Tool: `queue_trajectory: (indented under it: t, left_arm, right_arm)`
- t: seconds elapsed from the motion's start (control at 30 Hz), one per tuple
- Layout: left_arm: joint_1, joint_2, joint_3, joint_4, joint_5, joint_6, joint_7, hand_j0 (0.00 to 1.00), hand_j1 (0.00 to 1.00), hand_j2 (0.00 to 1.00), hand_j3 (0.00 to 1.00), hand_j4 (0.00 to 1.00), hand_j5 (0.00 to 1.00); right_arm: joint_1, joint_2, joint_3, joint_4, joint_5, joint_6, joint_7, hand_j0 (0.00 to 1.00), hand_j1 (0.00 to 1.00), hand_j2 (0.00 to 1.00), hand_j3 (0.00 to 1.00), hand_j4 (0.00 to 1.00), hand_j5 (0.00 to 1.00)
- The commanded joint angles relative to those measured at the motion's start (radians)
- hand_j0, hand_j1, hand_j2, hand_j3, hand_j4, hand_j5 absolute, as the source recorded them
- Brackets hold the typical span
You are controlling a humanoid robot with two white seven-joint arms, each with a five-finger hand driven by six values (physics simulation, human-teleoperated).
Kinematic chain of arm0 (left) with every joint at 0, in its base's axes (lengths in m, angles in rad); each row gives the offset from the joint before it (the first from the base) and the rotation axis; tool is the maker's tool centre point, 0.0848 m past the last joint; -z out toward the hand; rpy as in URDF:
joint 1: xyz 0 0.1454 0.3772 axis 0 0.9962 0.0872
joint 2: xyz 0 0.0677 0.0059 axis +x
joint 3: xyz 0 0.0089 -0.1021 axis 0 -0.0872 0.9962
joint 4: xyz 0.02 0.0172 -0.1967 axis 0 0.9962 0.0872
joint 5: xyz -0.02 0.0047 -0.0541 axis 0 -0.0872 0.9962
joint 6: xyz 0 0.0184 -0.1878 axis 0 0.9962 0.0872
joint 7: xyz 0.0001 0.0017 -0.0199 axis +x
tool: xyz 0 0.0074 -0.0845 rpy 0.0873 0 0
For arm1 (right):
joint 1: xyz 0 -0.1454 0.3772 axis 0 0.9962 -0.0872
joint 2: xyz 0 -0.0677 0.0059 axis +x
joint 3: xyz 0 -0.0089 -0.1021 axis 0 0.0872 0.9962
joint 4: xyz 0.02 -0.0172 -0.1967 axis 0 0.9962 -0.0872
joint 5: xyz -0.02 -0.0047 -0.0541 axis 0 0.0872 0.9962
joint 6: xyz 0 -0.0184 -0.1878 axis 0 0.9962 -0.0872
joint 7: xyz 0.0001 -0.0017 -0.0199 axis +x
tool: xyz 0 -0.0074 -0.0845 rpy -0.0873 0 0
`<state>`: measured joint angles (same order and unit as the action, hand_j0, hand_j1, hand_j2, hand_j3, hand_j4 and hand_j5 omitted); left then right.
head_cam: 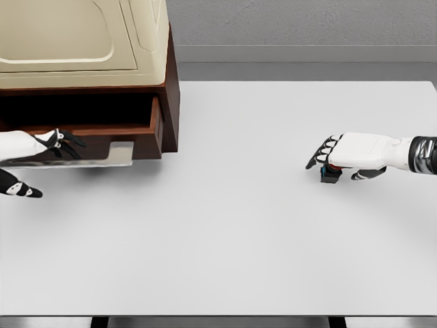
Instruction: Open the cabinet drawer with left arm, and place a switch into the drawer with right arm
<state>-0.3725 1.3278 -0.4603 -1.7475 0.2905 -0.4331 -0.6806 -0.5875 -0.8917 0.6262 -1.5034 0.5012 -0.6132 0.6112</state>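
A cream-topped, dark-wood cabinet (89, 48) stands at the table's back left. Its drawer (130, 133) is pulled out a little, showing a dark gap above the front panel and a metal handle plate (116, 156). My left hand (51, 147) sits at the drawer front with fingers by the handle plate, below its top edge. At the right, my right hand (334, 160) lies palm-down over a small black and blue switch (330, 174) with a red part. The fingers curl around it, and most of the switch is hidden.
The white table (225, 239) spreads between the two hands. Its front edge runs along the bottom of the view, its far edge meets a grey wall.
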Motion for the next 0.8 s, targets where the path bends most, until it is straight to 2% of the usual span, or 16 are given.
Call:
queue_trajectory:
  t: [0.0,0.07,0.23,0.4,0.5,0.63,0.7,0.77]
  left_arm:
    - [0.000,0.016,0.026,-0.017,0.272,0.051,0.070,0.81,0.81,0.81,0.81,0.81,0.81]
    - [0.000,0.018,0.026,-0.017,0.279,0.050,0.070,0.81,0.81,0.81,0.81,0.81,0.81]
    - [0.000,0.037,0.026,-0.017,0.303,0.036,0.070,0.81,0.81,0.81,0.81,0.81,0.81]
    - [0.000,0.067,0.028,-0.017,0.332,0.024,0.070,0.82,0.82,0.82,0.82,0.82,0.82]
    - [-0.002,0.071,0.029,-0.017,0.341,0.011,0.070,0.86,0.86,0.86,0.86,0.86,0.86]
    - [-0.002,0.091,0.038,-0.015,0.341,-0.039,0.070,1.00,1.00,1.00,1.00,1.00,1.00]
    - [-0.002,0.093,0.038,-0.015,0.340,-0.070,0.070,1.00,1.00,1.00,1.00,1.00,1.00]
    - [0.000,0.105,0.040,-0.015,0.340,-0.108,0.070,1.00,1.00,1.00,1.00,1.00,1.00]
  right_arm:
    - [0.000,-0.001,0.000,0.000,-0.004,0.002,0.000,0.85,0.85,0.85,0.85,0.85,0.85]
    - [0.000,-0.001,0.000,0.000,-0.004,0.002,0.000,0.81,0.81,0.81,0.81,0.81,0.81]
    - [0.000,-0.001,0.000,-0.001,-0.004,0.002,0.000,0.81,0.81,0.81,0.81,0.81,0.81]
    - [0.000,-0.001,0.000,0.000,-0.004,0.002,0.000,0.69,0.69,0.69,0.69,0.69,0.69]
    - [0.000,-0.001,0.000,-0.001,-0.004,0.002,0.000,0.63,0.63,0.63,0.63,0.63,0.63]
    - [0.000,-0.001,0.000,-0.001,-0.004,0.002,0.000,0.63,0.63,0.63,0.63,0.63,0.63]
    - [0.000,-0.001,0.000,-0.003,-0.004,0.002,0.000,0.58,0.58,0.58,0.58,0.58,0.58]
    - [0.000,-0.001,0.000,-0.003,-0.004,0.002,0.000,0.58,0.58,0.58,0.58,0.58,0.58]
